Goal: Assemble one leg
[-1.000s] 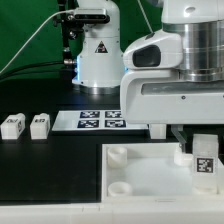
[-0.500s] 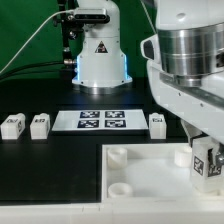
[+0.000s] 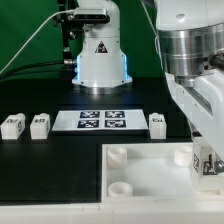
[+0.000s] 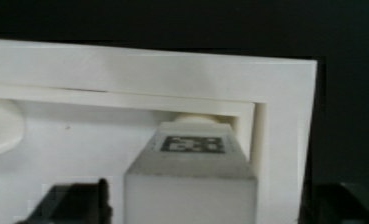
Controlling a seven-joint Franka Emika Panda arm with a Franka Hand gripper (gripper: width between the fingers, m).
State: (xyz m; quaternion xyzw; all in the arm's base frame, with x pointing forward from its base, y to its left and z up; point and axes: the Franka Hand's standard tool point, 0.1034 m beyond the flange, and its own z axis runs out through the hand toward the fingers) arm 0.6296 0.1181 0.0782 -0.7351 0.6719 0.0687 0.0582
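Note:
My gripper (image 3: 205, 162) is open around a leg (image 3: 209, 164), a small white block with a black-and-white tag, standing upright at the corner of the large white tray (image 3: 150, 172) on the exterior view's right. In the wrist view the leg (image 4: 195, 160) sits between my two dark fingers (image 4: 74, 205), just inside the tray's raised wall (image 4: 145, 75). My gripper (image 4: 202, 208) is low over the tray. The leg's lower end is in view.
Three more legs lie on the black table: two at the exterior view's left (image 3: 12, 125) (image 3: 39, 125) and one (image 3: 157, 122) beside the marker board (image 3: 100, 119). The arm's white base (image 3: 100, 55) stands behind. Round sockets (image 3: 118, 155) show on the tray's left side.
My gripper has turned at the wrist and the leg has turned in place at the tray's corner.

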